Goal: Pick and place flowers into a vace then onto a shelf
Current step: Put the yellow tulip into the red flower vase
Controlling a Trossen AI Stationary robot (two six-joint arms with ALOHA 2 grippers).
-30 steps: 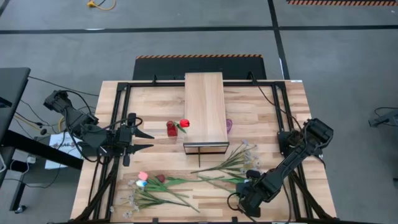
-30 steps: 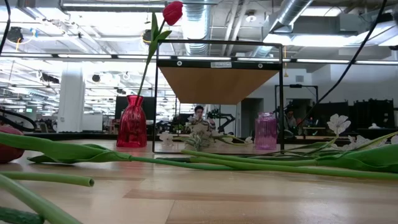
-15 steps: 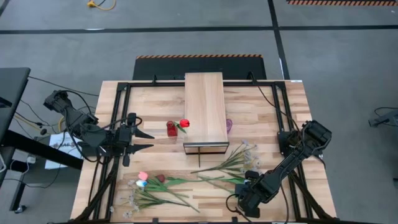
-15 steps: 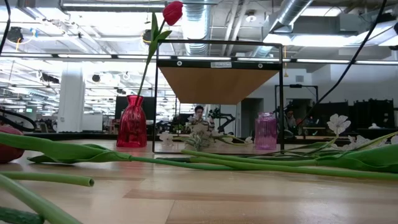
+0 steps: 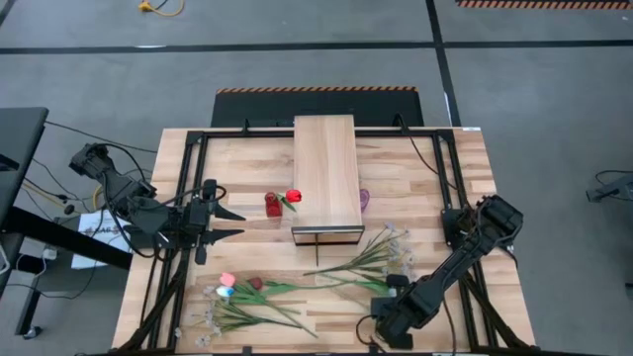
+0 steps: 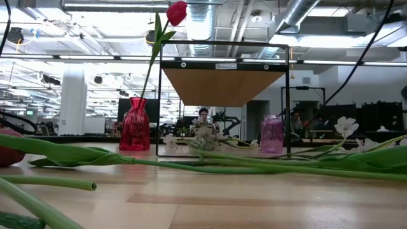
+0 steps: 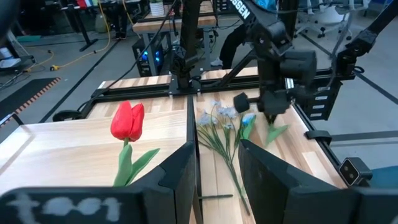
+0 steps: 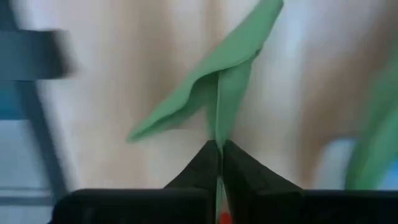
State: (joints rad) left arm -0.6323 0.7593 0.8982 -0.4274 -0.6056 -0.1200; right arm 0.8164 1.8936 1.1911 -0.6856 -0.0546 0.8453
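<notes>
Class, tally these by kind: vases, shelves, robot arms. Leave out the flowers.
Vases: 2 (red vase, pink vase)
Shelf: 1
Robot arms: 2 (left arm, right arm)
Total: 5

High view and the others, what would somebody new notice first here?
Probably the red tulip standing tall in the red vase, just left of the raised shelf at mid-table. Next, the loose flowers strewn along the near edge. There the right gripper is shut on a green stem, while the left gripper waits open, pointing at the vase.
</notes>
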